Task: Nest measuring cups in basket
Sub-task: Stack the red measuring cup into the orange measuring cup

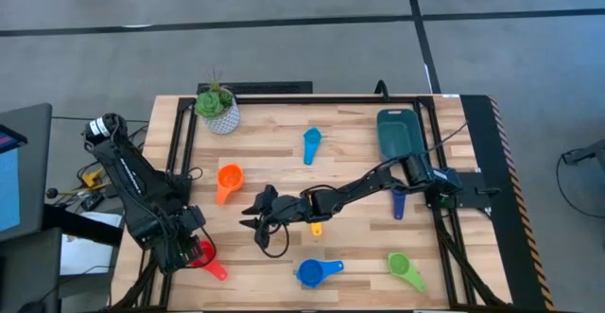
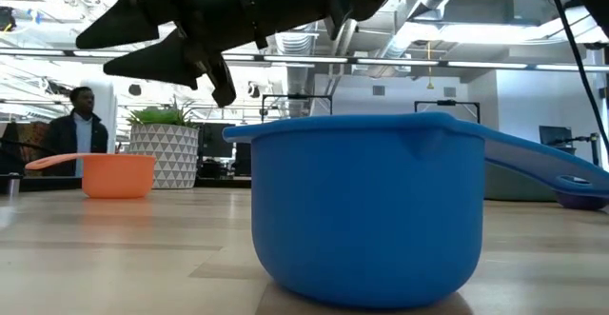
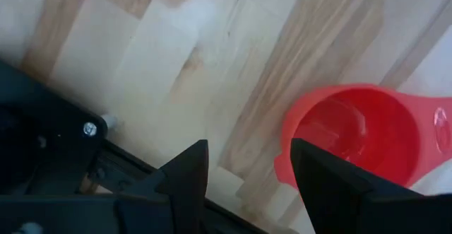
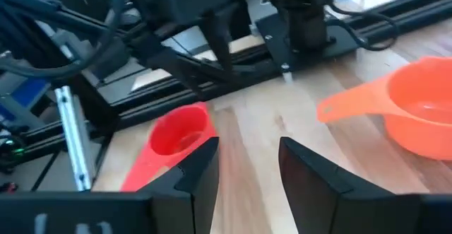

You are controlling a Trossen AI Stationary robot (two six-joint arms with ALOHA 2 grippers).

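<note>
Six small plastic measuring scoops show from above on the pale wooden tabletop (image 1: 284, 157); a seventh cannot be made out for certain. The orange measuring cup (image 1: 228, 179) lies left of centre, the light blue measuring cup (image 1: 311, 144) toward the far edge, the red measuring cup (image 1: 204, 256) at the near left, the blue measuring cup (image 1: 313, 271) at the near middle, and the green measuring cup (image 1: 406, 269) at the near right. The navy measuring cup (image 1: 399, 203) sits partly under the right arm, and a small yellow-orange piece (image 1: 316, 228) shows just beside that arm, too hidden to identify. The dark teal rectangular plastic basket (image 1: 396, 131) rests at the far right, with no cup visible in it.

The right claw (image 1: 255, 215) reaches across to the tabletop's centre, raised above the wood with its jaws apart at a moderate width, gripping nothing; its wrist camera looks toward the red and orange cups. The left claw (image 3: 247, 170) waits over the near left corner, jaws also apart and empty, just beside the red cup.

A white patterned pot with a green plant (image 1: 217, 108) stands at the far left. In the level view a person (image 2: 84, 125) appears in the room beyond.
</note>
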